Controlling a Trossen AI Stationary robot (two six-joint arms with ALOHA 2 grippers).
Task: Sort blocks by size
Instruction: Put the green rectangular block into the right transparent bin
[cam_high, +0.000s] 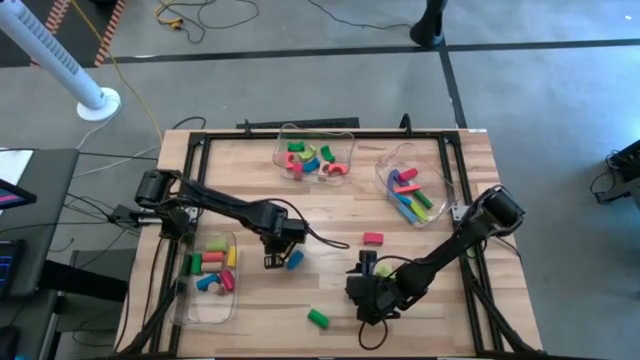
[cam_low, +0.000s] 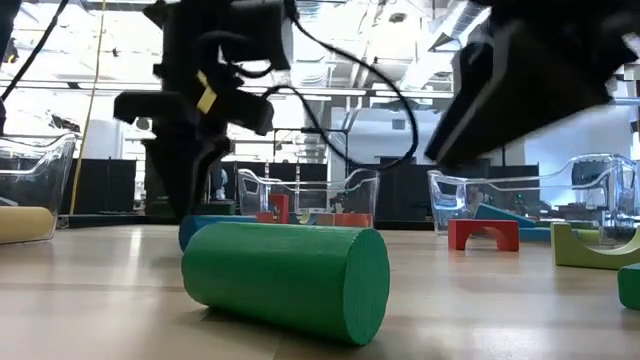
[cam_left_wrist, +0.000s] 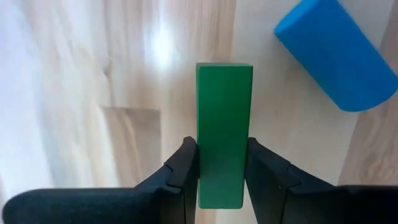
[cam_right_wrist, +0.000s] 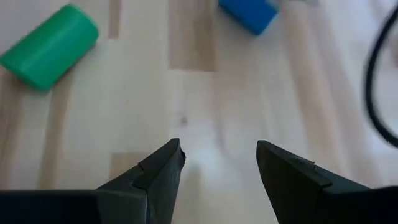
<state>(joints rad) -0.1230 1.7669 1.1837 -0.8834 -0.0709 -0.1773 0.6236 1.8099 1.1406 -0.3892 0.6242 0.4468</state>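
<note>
My left gripper (cam_high: 273, 259) is left of the table's middle, shut on a green bar block (cam_left_wrist: 224, 112). A blue cylinder (cam_high: 294, 259) lies on its side just right of it and also shows in the left wrist view (cam_left_wrist: 336, 56). My right gripper (cam_high: 358, 298) hangs open and empty over bare wood near the front (cam_right_wrist: 217, 155). A green cylinder (cam_high: 318, 318) lies on its side to its left, near the front edge, and fills the low view (cam_low: 290, 280). A red arch (cam_low: 483, 233) and a green arch (cam_low: 590, 245) stand on the table. My left gripper pinches the green bar's two long sides (cam_left_wrist: 222, 180) between its two fingers, at the end nearer the wrist. The fingers (cam_left_wrist: 183, 168) lie along the bar, whose free end (cam_left_wrist: 224, 71) sticks out past them. Whether the bar is clear of the table does not show.
Three clear bins hold blocks: one at the left front (cam_high: 210, 290), one at the far middle (cam_high: 315, 135), one at the far right (cam_high: 440, 165). A black cable (cam_high: 330, 240) trails across the table's middle. Bare wood lies between the two grippers.
</note>
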